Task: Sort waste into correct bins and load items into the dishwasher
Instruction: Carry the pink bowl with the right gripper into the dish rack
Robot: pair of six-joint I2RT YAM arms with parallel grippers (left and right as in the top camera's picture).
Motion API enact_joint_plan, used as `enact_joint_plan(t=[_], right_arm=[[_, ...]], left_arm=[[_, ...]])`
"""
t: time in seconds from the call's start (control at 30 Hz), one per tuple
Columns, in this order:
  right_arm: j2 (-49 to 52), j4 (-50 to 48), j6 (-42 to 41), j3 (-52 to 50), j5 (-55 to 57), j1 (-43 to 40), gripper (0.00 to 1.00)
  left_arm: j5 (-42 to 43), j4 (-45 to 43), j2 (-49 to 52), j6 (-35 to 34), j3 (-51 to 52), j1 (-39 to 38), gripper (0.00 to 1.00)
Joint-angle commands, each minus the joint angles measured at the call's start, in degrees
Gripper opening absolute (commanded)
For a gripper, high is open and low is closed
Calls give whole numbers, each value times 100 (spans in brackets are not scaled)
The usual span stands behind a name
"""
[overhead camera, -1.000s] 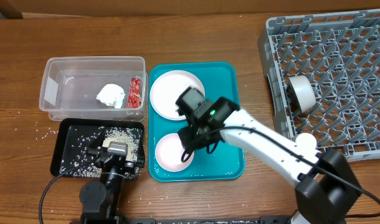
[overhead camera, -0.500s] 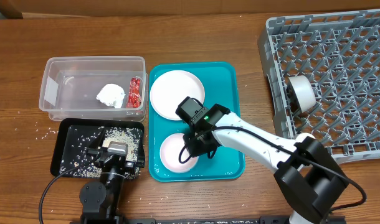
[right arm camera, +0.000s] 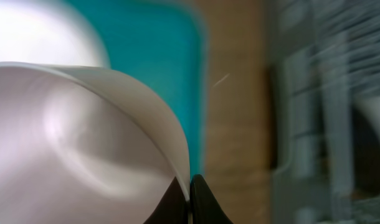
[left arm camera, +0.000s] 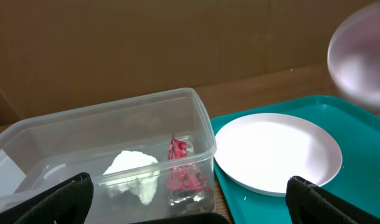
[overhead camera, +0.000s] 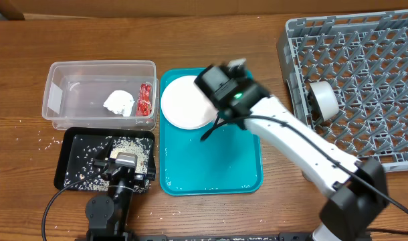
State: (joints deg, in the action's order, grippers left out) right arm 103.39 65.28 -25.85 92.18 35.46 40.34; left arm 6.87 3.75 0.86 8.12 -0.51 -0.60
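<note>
My right gripper (right arm camera: 190, 186) is shut on the rim of the small white dish (right arm camera: 84, 137), held up in the air above the teal tray (overhead camera: 217, 167). The same dish shows blurred at the top right of the left wrist view (left arm camera: 364, 56). The round white plate (overhead camera: 184, 104) lies on the far half of the teal tray. My left gripper (left arm camera: 193, 208) hangs open over the black tray (overhead camera: 73, 157), which holds rice grains (overhead camera: 124, 144). The clear tub (overhead camera: 63, 70) contains the white paper wad (overhead camera: 119, 102) and the red scrap (overhead camera: 146, 99).
The grey dish rack (overhead camera: 364, 80) stands at the right with a silvery bowl (overhead camera: 323, 100) on its side near its left wall. A few rice grains (overhead camera: 40, 137) are scattered on the wooden table left of the black tray.
The right gripper closed on the small dish at the tray's near half and lifted it up and toward the back. That part of the tray is now bare. The left arm stayed still.
</note>
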Motion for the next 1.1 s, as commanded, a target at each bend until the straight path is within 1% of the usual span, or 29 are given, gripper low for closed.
enact_joint_plan(t=[0.0, 0.07, 0.1, 0.2, 0.23, 0.3, 0.43, 0.6, 0.73, 0.77, 0.8, 0.87, 1.07], right_arm=[[-227, -354, -116, 164, 3104, -428, 4], [-210, -713, 28, 164, 3696, -671, 4], [-201, -1001, 260, 164, 3875, -835, 4], [-146, -1869, 1003, 164, 3873, -1351, 4], [-83, -2293, 1276, 164, 3821, -1652, 4], [9, -2747, 1613, 164, 3674, -2052, 4], [199, -3222, 2072, 164, 3536, -2581, 4], [660, -3759, 2846, 164, 3536, -3185, 4], [1062, -3941, 2981, 164, 3477, -3244, 4], [1128, -4011, 3091, 164, 3477, -3241, 4], [1309, -4210, 3401, 164, 3484, -3241, 4], [1484, -4356, 3630, 164, 3497, -3241, 4], [1751, -4157, 3679, 162, 3497, -3117, 4]], left_arm=[[4, 4, -61, 87, 24, 48, 100], [4, 4, -61, 87, 24, 48, 100], [4, 4, -61, 87, 24, 48, 100], [4, 4, -61, 87, 24, 48, 100], [4, 4, -61, 87, 24, 48, 100], [4, 4, -61, 87, 24, 48, 100], [4, 4, -61, 87, 24, 48, 100], [4, 7, -61, 87, 24, 48, 100], [4, 4, -61, 87, 24, 48, 100], [4, 4, -61, 87, 24, 48, 100], [4, 4, -61, 87, 24, 48, 100], [4, 4, -61, 87, 24, 48, 100], [4, 4, -61, 87, 24, 48, 100]])
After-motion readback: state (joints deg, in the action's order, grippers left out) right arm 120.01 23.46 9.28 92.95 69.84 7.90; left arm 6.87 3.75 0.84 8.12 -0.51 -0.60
